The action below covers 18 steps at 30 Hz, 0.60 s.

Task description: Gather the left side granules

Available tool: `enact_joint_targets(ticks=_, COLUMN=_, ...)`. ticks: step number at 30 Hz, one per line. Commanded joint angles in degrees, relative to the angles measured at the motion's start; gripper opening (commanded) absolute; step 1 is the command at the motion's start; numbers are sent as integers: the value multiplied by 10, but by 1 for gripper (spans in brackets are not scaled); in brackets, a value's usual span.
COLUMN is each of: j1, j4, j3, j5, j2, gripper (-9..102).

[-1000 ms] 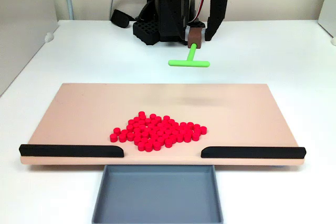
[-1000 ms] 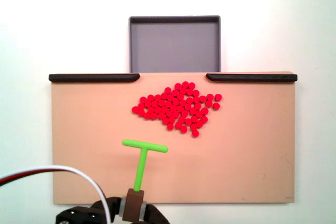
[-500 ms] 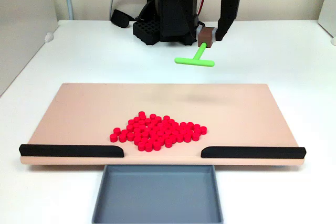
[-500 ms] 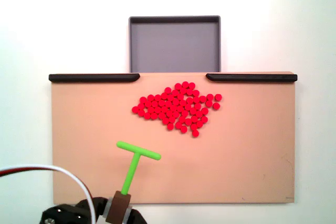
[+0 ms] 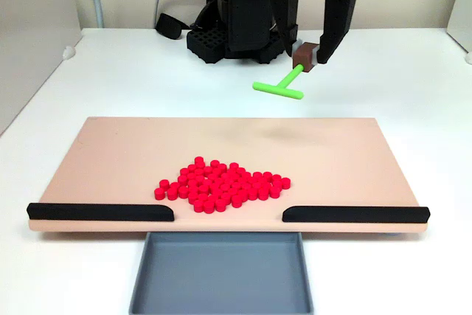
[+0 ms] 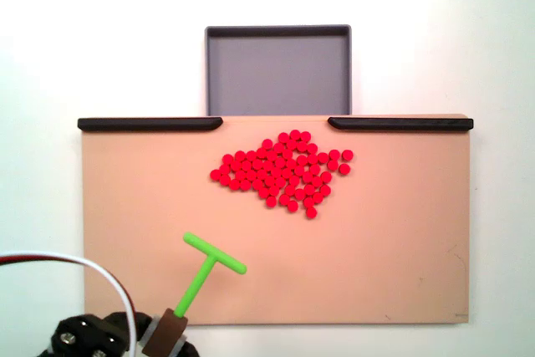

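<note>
While the granules (image 5: 221,186) lie unmoved in one loose patch near the gap between the two black rails (image 5: 101,212), we see the green T-shaped pusher (image 6: 206,272) has swung since a second ago. In the view from above its crossbar has slid toward the board's left lower corner and tilted, and in the front view it now hangs off to the right, above the rear part of the board. The fingers (image 6: 167,339) sit at the brown block on the pusher's stem; they stand nearly shut, and the tool rides with the arm. No pellet is touched by the tool. We judge this as a repositioning: the arm is carrying the pusher out to one flank of the patch, so a sweep inward could push the outlying pellets toward the middle. The gathering stroke is not yet begun, and the grey tray (image 6: 278,68) holds nothing.
</note>
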Motion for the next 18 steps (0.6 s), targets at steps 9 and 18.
enact_joint_targets(ticks=9, j1=-18, j4=-3, j3=-70, j5=101, j2=-23, gripper=0)
enact_joint_targets(ticks=18, j1=-17, j4=-3, j3=-81, j5=145, j2=-30, gripper=0)
